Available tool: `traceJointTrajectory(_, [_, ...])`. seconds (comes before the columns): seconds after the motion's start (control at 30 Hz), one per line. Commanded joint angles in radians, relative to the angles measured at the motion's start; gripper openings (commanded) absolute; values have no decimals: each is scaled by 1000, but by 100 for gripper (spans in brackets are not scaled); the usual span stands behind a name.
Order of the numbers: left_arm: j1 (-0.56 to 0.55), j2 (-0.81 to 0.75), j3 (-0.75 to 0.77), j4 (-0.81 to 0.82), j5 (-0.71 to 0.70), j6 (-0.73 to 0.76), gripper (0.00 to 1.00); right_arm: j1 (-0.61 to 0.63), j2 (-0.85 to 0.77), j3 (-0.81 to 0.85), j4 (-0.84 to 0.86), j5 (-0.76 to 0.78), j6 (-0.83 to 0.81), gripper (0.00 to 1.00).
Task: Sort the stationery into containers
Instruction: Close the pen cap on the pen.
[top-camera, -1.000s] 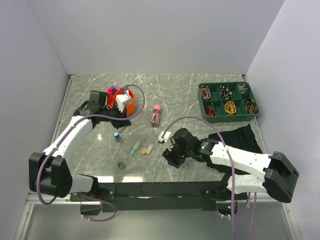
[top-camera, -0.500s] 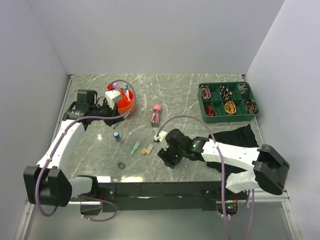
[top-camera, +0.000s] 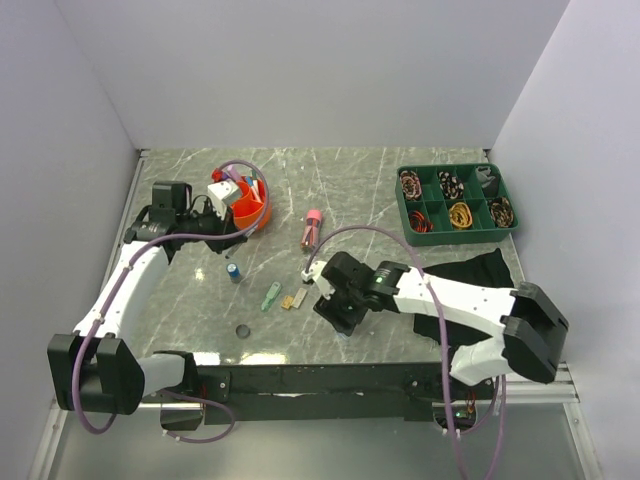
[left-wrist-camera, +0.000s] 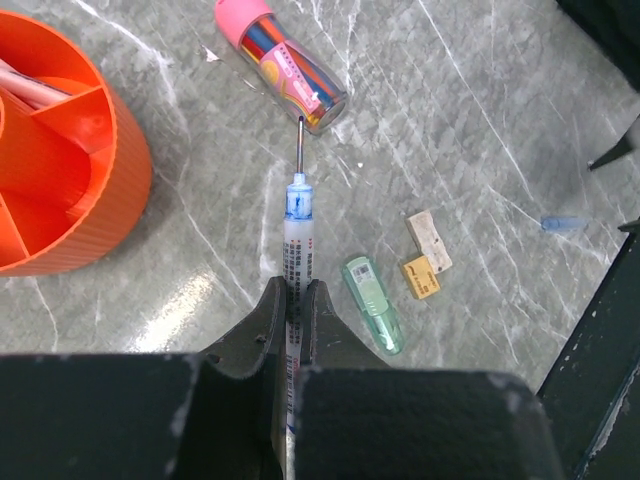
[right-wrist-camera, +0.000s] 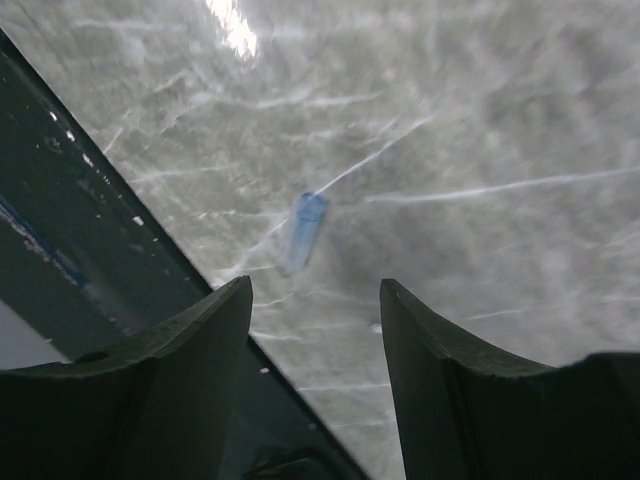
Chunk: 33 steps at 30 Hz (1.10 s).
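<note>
My left gripper (top-camera: 229, 191) hangs over the near side of the round orange pot (top-camera: 252, 212), which holds markers. In the left wrist view it (left-wrist-camera: 296, 290) is shut on a thin white pen (left-wrist-camera: 299, 240) with a blue collar and metal tip, held above the table beside the pot (left-wrist-camera: 70, 180). The pink tube (left-wrist-camera: 285, 70), green clip (left-wrist-camera: 375, 305) and yellow eraser (left-wrist-camera: 420, 277) lie on the marble. My right gripper (top-camera: 336, 306) is open and empty, low over a small translucent blue piece (right-wrist-camera: 307, 225) near the table's front edge. A small blue cylinder (top-camera: 234, 272) stands left of the clip.
A green divided tray (top-camera: 455, 205) with coiled bands sits at the back right. A black cloth (top-camera: 480, 275) lies under the right arm. A small dark disc (top-camera: 242, 330) lies near the front edge. A white eraser piece (left-wrist-camera: 430, 240) sits beside the yellow eraser.
My left gripper has barely moved and is still at the pot, still holding the pen. My right gripper has barely moved.
</note>
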Motion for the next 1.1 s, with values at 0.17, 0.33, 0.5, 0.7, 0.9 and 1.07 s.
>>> traceJointTrajectory(0.17, [20,-56,-28,18,31,21,1,10,109,-3,-53,-77,147,59])
traceJointTrajectory(0.33, [27,-90,-77,26,32,10,1,18,142,2,-55,-109,148,56])
traceJointTrajectory(0.5, [34,-105,-91,25,38,-1,1,22,179,0,-27,-124,190,54])
traceJointTrajectory(0.7, [45,-119,-91,15,51,-2,1,21,214,-3,-6,-107,225,54])
traceJointTrajectory(0.9, [51,-123,-96,34,77,-28,2,4,233,-11,-4,-95,245,54])
traceJointTrajectory(1.07, [54,-119,-94,49,81,-34,2,-7,270,-5,11,-98,266,52])
